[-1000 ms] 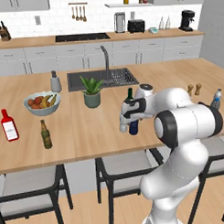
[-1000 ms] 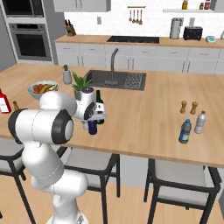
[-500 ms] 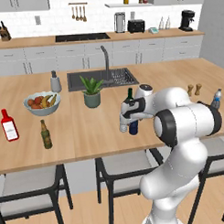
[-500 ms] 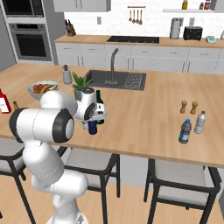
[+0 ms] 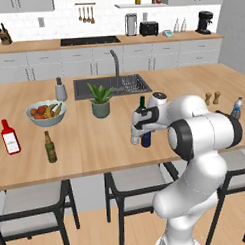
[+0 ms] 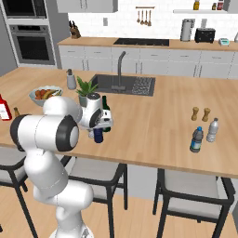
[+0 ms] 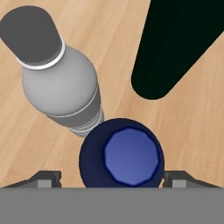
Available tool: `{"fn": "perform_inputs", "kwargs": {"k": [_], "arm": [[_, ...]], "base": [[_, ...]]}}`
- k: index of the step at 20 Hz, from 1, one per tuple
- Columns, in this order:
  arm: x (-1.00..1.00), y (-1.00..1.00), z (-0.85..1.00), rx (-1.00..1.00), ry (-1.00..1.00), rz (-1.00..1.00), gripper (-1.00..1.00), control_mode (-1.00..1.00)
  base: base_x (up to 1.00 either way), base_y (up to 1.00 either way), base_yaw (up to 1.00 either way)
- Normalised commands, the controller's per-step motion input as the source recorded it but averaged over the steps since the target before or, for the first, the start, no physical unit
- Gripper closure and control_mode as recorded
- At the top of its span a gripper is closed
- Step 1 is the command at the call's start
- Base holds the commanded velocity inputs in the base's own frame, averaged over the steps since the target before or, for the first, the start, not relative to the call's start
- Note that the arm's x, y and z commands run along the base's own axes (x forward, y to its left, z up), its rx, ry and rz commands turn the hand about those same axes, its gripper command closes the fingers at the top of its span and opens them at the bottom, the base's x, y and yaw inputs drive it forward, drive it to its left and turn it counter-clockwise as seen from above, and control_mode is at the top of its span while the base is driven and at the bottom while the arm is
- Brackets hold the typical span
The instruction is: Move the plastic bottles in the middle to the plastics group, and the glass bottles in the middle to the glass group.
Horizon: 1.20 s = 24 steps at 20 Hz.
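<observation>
1. The end effector (image 7: 112,177) is seen from above in the hand view, with a dark finger tip low on each side of the dark blue bottle (image 7: 121,156).
2. The tips are set wide apart, and a thin gap is seen between each tip and the bottle. Nothing is held. The lower parts of the tips are cut off at the bottom of the picture.
3. In the left base view the end effector (image 5: 140,128) is seen at the end of the white arm, but how wide it stands cannot be made out there.
4. The dark blue bottle (image 5: 146,139) is placed near the front edge of the wooden bench (image 5: 95,145), in the middle. Only its lower part is seen under the hand.
5. The greyish bottle (image 7: 57,83) is found just beside the blue one. Whether the two touch cannot be told. In the left base view the greyish bottle (image 5: 135,138) is half hidden.
6. The dark green wine bottle (image 5: 141,105) is set just behind them. Only its neck and shoulder are seen past the arm. In the hand view it is a dark shape (image 7: 179,43), cut off at the top.
7. The red flask (image 5: 10,138) and the small brown bottle (image 5: 50,147) are placed well apart from these, far to the left.
8. The clear water bottle (image 6: 213,130) is placed far to the right, near two wooden shakers (image 6: 200,114). A darker bottle (image 6: 196,140) is set just beside it, and its kind is too small to tell.
</observation>
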Motion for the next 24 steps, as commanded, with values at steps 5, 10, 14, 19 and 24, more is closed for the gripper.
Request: {"fn": "perform_inputs", "kwargs": {"k": [5, 10, 14, 19, 24], "arm": [[0.04, 0.00, 0.02, 0.00, 0.00, 0.00, 1.00, -1.00], [0.00, -0.02, 0.00, -0.03, 0.08, 0.00, 1.00, -1.00], [-0.07, -0.26, 0.08, 0.00, 0.08, -0.07, 1.00, -1.00], [-0.17, -0.54, 0.20, 0.00, 0.10, -0.13, 1.00, -1.00], [-0.13, -0.68, 0.22, 0.00, 0.01, -0.13, 1.00, -1.00]], "base": [[0.00, 0.00, 0.00], [0.00, 0.00, 0.00], [0.00, 0.00, 0.00], [0.00, 0.00, 0.00], [0.00, 0.00, 0.00]]}}
